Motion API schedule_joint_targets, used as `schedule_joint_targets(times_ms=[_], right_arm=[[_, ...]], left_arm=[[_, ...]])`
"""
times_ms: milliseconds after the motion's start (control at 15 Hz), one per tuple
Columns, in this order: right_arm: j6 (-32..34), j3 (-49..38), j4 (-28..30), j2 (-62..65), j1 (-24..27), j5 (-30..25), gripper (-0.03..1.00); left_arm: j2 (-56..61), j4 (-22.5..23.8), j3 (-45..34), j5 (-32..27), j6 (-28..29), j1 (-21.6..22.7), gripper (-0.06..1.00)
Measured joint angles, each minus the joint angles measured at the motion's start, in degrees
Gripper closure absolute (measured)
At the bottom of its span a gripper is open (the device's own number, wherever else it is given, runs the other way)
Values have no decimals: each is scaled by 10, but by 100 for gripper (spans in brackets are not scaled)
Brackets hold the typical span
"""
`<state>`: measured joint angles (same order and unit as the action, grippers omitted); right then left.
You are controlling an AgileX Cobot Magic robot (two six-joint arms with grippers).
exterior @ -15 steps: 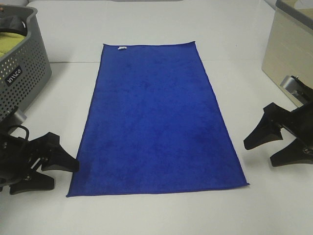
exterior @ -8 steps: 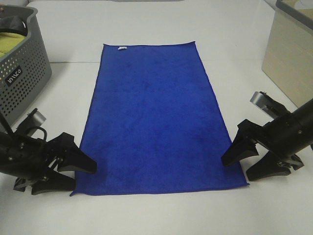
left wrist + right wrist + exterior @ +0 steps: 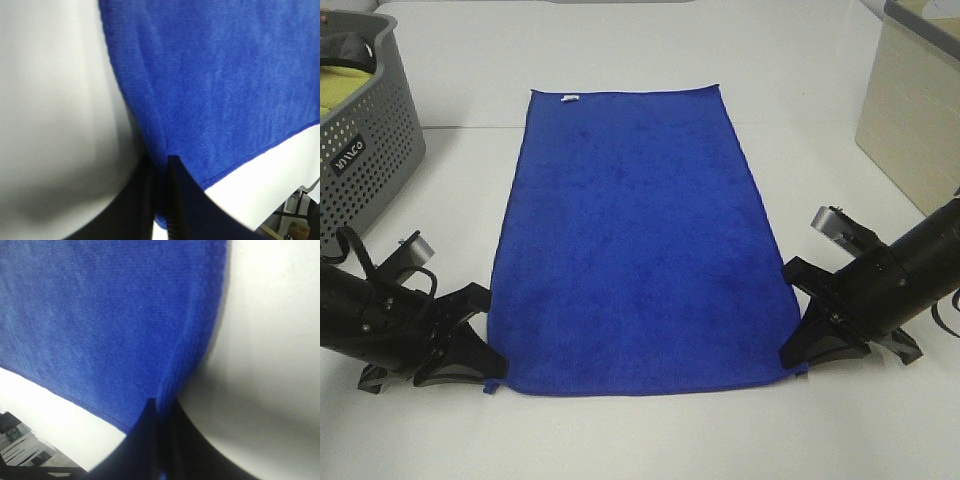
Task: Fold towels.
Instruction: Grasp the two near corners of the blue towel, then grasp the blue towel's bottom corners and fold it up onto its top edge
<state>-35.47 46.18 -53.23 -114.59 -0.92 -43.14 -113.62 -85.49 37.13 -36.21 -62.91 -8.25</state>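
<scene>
Tools (image 3: 488,362) (image 3: 797,352) tight on near towel (image 3: 635,240) corners

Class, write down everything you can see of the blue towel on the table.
The blue towel is a royal-blue, fuzzy-looking rectangle with a stitched hem, lying flat and unfolded on the white table. A small white tag sits at its far edge. The left claw and right claw each pinch a near corner.
</scene>
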Motion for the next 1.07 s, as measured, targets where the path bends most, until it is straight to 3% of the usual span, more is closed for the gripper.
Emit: schedule_joint_targets(times_ms=[333,733,1067], right_arm=[[6,-50,19,46,0,6,95],[6,-153,19,142,0,1,95],[6,-219,22,221,0,-11,95]], left_arm=[[28,42,-29,-11,33,0,94],[170,47,-137,-6,44,0,94],[246,57,-213,-20,87,0,94]])
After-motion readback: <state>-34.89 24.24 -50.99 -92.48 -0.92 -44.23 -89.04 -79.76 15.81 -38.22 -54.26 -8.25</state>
